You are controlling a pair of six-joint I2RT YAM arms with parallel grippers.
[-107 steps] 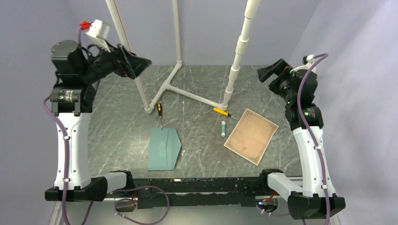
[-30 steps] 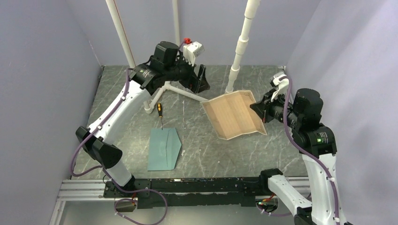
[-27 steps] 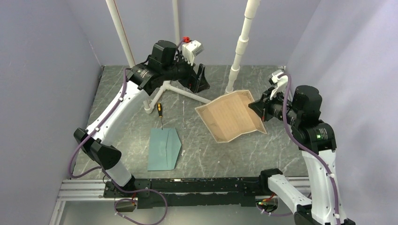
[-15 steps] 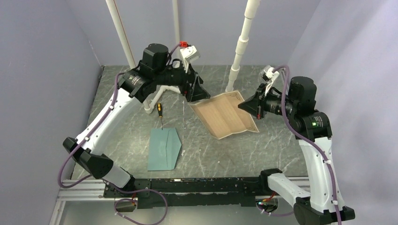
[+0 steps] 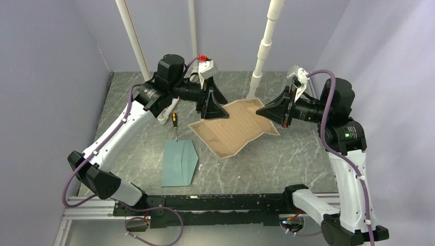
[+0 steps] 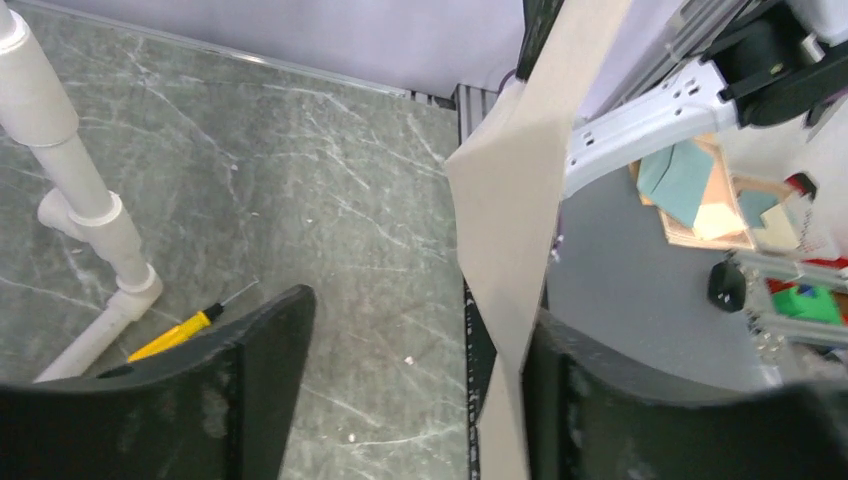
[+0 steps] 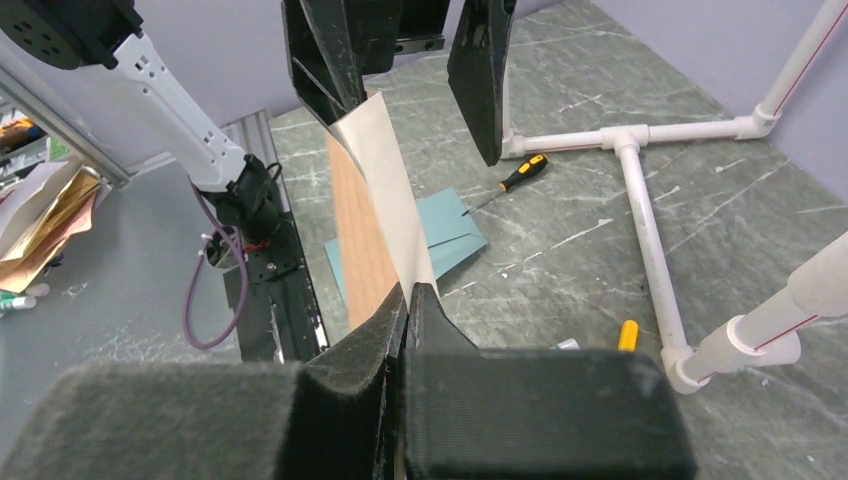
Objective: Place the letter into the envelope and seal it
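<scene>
The tan letter (image 5: 233,128) hangs in the air over the middle of the table, bowed between both grippers. My right gripper (image 5: 261,110) is shut on its right edge; the right wrist view shows the sheet (image 7: 375,200) pinched at the gripper's (image 7: 408,300) tips. My left gripper (image 5: 213,110) straddles the sheet's far left edge, open. In the left wrist view the letter (image 6: 510,250) lies against one finger (image 6: 580,400), with the other finger (image 6: 270,370) well apart. The teal envelope (image 5: 179,163) lies flat on the table, near left, flap pointing right.
A white PVC pipe frame (image 5: 259,56) stands at the back of the grey table. A black-and-orange screwdriver (image 5: 175,120) lies just beyond the envelope. A yellow-handled screwdriver (image 6: 175,335) lies by the pipe foot (image 6: 100,230). Purple walls close in on three sides.
The right gripper has carried the letter leftward and tipped it flatter. The left gripper has come down onto the sheet's far edge, and its jaws have narrowed.
</scene>
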